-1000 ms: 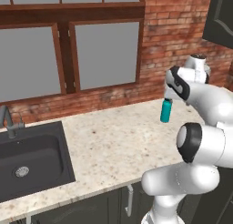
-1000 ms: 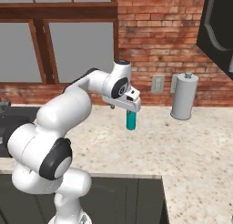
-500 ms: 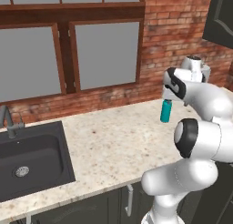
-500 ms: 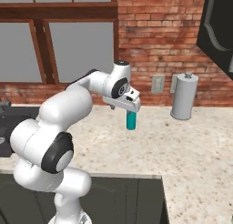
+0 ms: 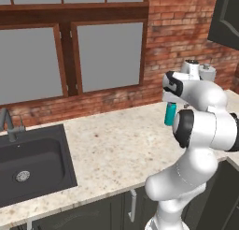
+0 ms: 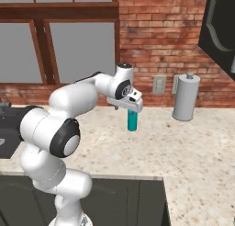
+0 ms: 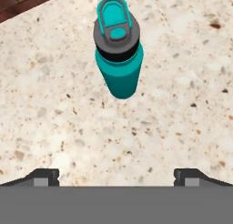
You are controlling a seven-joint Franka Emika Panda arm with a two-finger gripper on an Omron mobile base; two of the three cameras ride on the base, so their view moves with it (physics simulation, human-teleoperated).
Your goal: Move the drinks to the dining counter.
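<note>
The bottle stands upright on the speckled counter, close to the back edge under the brick wall. It is teal with a dark cap carrying a teal flip lid.

The gripper hangs above the bottle with its jaws spread wide and nothing between them. In the hand view the two fingertips rise at the bottom corners, well apart, and the bottle sits above and between them, a little left of centre, clear of both tips.

From the right base view the gripper is just over the bottle, whose body shows below the hand. From the left base view the bottle peeks out just left of the arm, below the wrist.

A black sink is set into the counter's left end, well apart from the bottle. A grey paper-towel roll stands by the wall to the bottle's right.
</note>
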